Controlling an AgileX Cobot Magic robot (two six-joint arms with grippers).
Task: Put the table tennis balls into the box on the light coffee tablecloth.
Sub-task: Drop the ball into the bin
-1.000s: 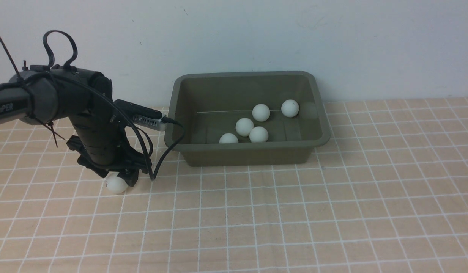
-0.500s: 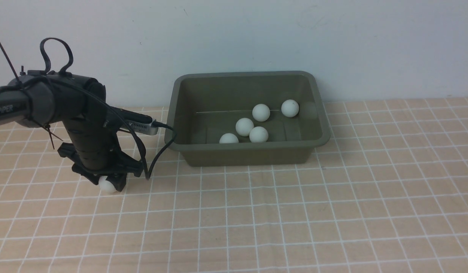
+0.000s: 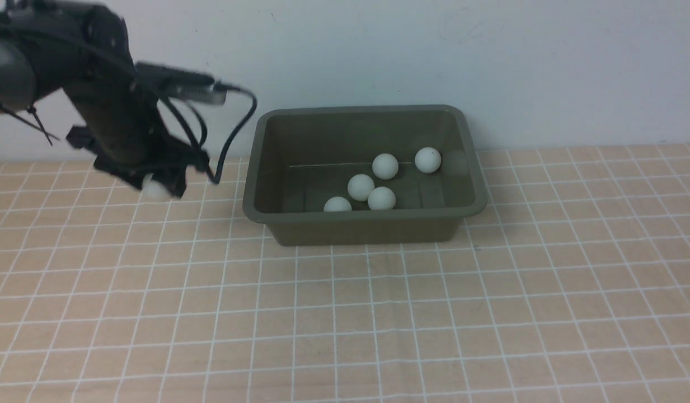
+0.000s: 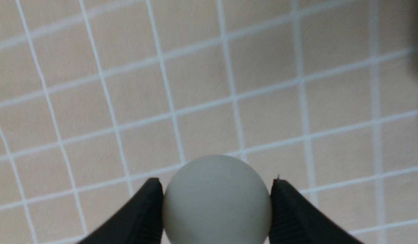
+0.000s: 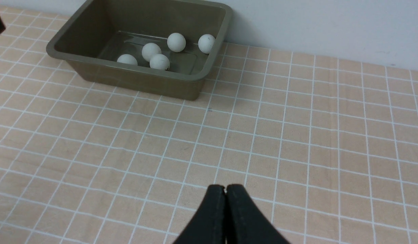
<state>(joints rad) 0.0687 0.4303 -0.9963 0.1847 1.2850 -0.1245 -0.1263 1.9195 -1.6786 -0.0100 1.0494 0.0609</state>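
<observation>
One table tennis ball (image 4: 217, 200) is gripped between the jaws of the left gripper (image 3: 154, 187), at the left of the front view, above the tablecloth (image 3: 378, 313). Five balls (image 3: 360, 187) lie in the box (image 3: 367, 226). The right gripper (image 5: 225, 193) is closed, empty.

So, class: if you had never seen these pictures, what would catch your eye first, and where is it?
The left gripper, raised above the cloth left of the box, pinches a white ball between its jaws. Next comes the olive box by the back wall, with five balls on its floor.
</observation>
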